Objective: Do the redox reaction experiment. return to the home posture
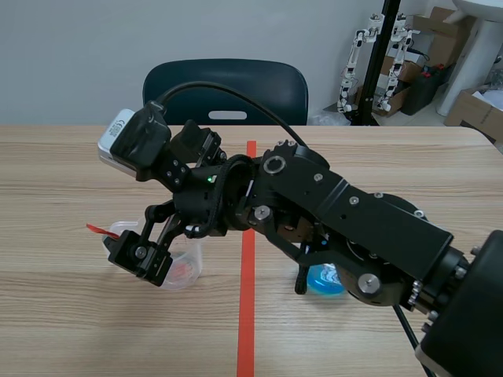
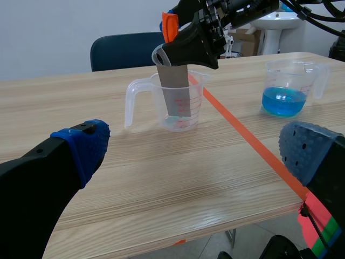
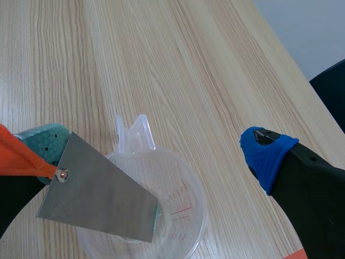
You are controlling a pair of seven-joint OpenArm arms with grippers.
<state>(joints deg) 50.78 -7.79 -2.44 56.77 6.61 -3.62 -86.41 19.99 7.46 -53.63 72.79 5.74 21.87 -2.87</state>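
- My right claw (image 3: 153, 147) is released, fingers wide apart. The metal plate (image 3: 102, 202) stands tilted in the clear cup (image 3: 200, 190), its top against one pad (image 3: 40, 141).
- Pulling home could snag the plate and tip the light cup.
- My left claw (image 2: 197, 147) is released too, low by the table edge. The blue beaker (image 2: 294, 86) is well apart.

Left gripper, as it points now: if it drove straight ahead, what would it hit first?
Most likely the clear measuring cup, standing straight ahead of the open left gripper with a metal sheet in it. Nothing shows between them, though depth is hard to judge.
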